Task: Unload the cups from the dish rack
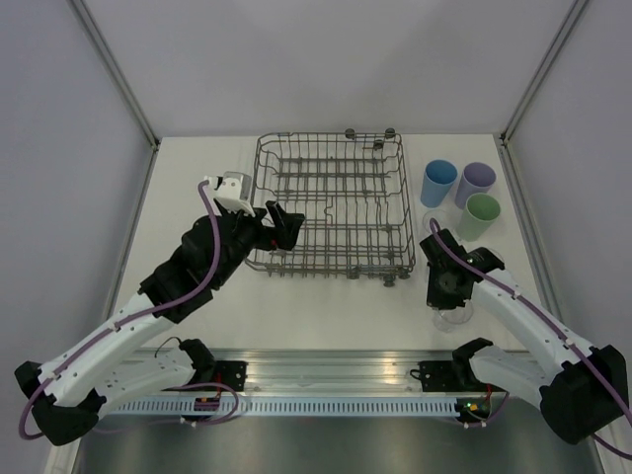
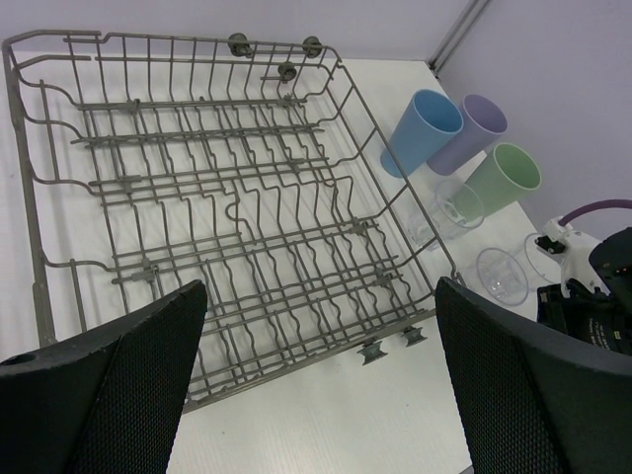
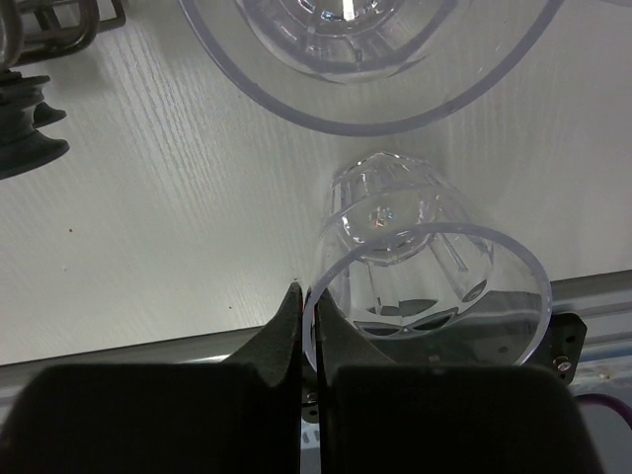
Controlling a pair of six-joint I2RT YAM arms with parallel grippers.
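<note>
The left arm [image 1: 109,351] and right arm [image 1: 528,331] had white shells, black joints, purple cables [image 1: 211,259]; the jaws were black.

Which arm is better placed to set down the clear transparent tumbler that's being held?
Right. The right gripper pinches the clear transparent tumbler by its rim, beside the other cups; the open left gripper sits across the grey wire dish rack.
</note>
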